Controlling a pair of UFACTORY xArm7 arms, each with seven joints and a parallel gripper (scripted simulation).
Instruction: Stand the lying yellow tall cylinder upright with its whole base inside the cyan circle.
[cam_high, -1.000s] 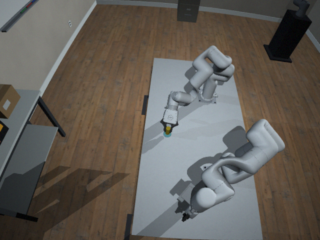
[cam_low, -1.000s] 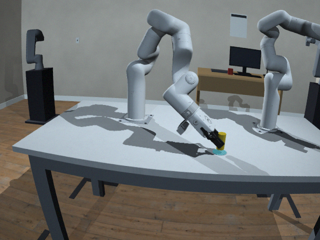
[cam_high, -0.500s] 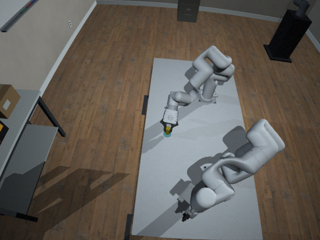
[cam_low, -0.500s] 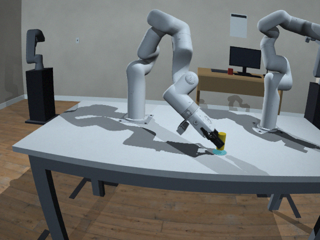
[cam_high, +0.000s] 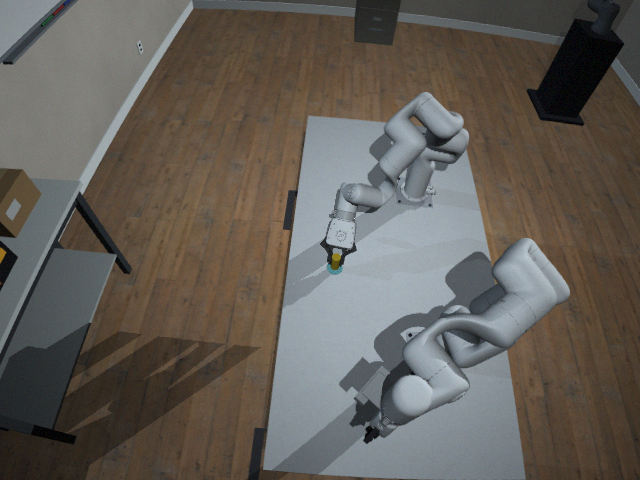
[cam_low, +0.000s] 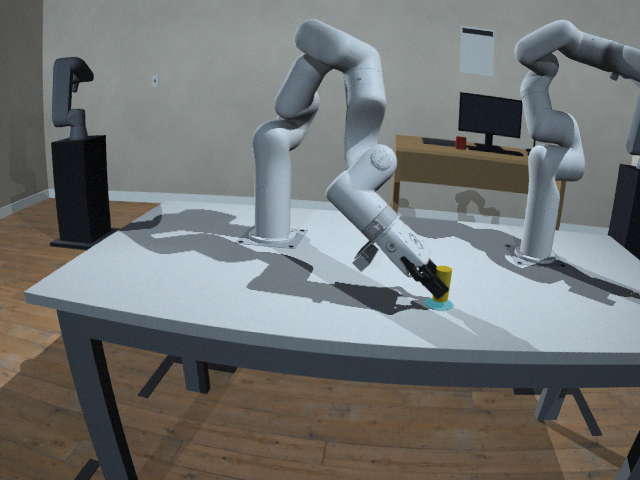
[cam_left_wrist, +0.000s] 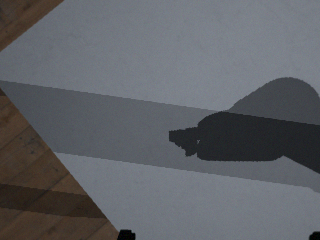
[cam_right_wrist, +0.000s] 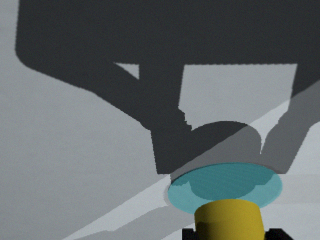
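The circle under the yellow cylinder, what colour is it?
Cyan; the circle shows best in the right wrist view.

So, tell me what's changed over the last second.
Nothing has visibly changed. The right gripper stays shut on the yellow cylinder at the cyan circle; the left arm keeps its pose away from them.
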